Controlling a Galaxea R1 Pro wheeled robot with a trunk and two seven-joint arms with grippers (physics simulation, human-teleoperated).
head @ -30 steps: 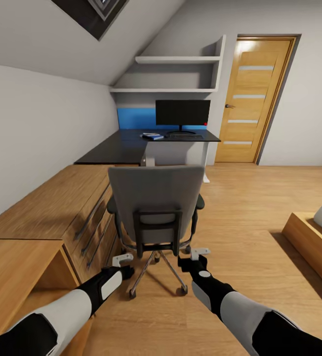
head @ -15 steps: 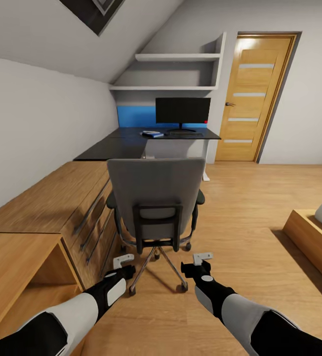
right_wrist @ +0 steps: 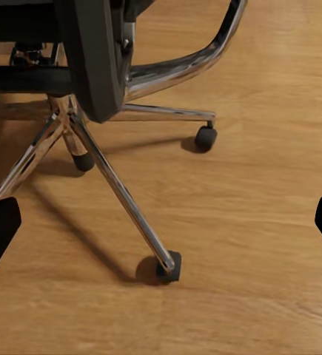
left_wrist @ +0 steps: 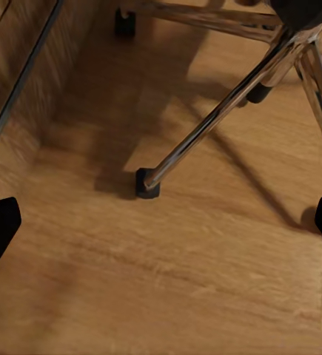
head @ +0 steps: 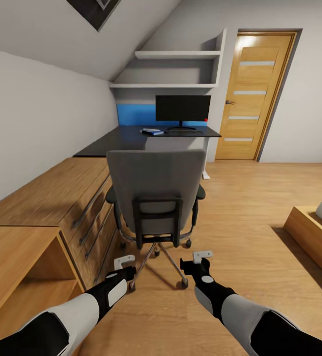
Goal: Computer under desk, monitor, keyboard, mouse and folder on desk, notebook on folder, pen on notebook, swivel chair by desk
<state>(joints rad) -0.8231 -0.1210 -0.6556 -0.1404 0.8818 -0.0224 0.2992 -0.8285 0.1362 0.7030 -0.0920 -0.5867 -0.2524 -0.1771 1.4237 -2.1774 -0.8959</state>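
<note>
The swivel chair stands in mid-floor with its grey back toward me, its chrome base close ahead of both arms. My left gripper and right gripper hover low over the floor on either side of the base, open and holding nothing. Beyond, the black desk carries the monitor, the keyboard and the blue folder. A pale box under the desk may be the computer. Mouse, notebook and pen are too small to make out.
A light wooden chest with bar handles runs along the left wall, with an open wooden shelf nearer me. A wooden door is at the back right and a bed corner at the right. Wood floor lies open to the right of the chair.
The whole view has shifted: chair, desk and door sit slightly higher in the picture and the left shelf looks larger. Grippers and chair base keep about the same spacing.
</note>
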